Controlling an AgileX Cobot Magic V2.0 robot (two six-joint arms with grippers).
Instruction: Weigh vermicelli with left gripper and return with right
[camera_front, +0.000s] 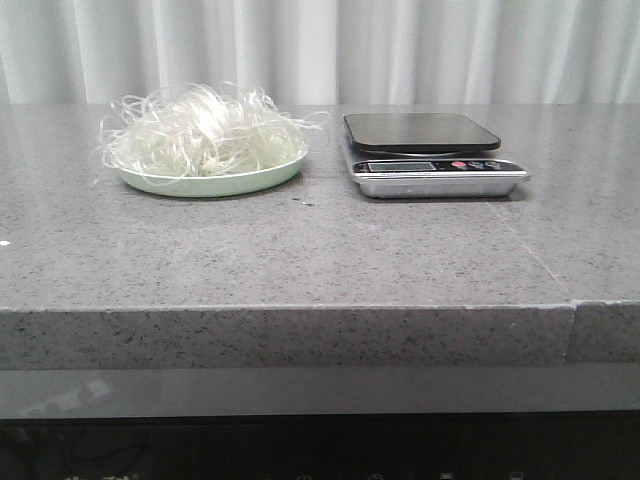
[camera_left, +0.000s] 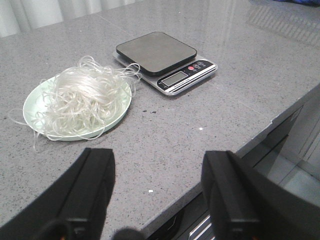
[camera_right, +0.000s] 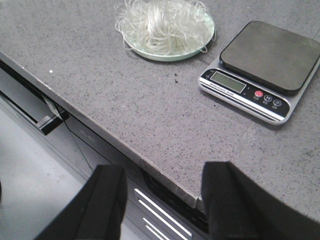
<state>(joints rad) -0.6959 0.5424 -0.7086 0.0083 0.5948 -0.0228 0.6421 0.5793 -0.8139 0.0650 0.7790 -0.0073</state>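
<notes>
While both arms wait off the table, vermicelli (camera_front: 205, 135) heaps on plate (camera_front: 215, 183), left of scale (camera_front: 432, 155) | left gripper (camera_left: 157, 192) and right gripper (camera_right: 162, 202) gape wide, empty | risk: loose loops snag, strands trail off during lift.

One tangle of vermicelli (camera_front: 205, 130), one plate (camera_front: 215, 184) (pale green), one scale (camera_front: 432, 155), two grippers.
</notes>
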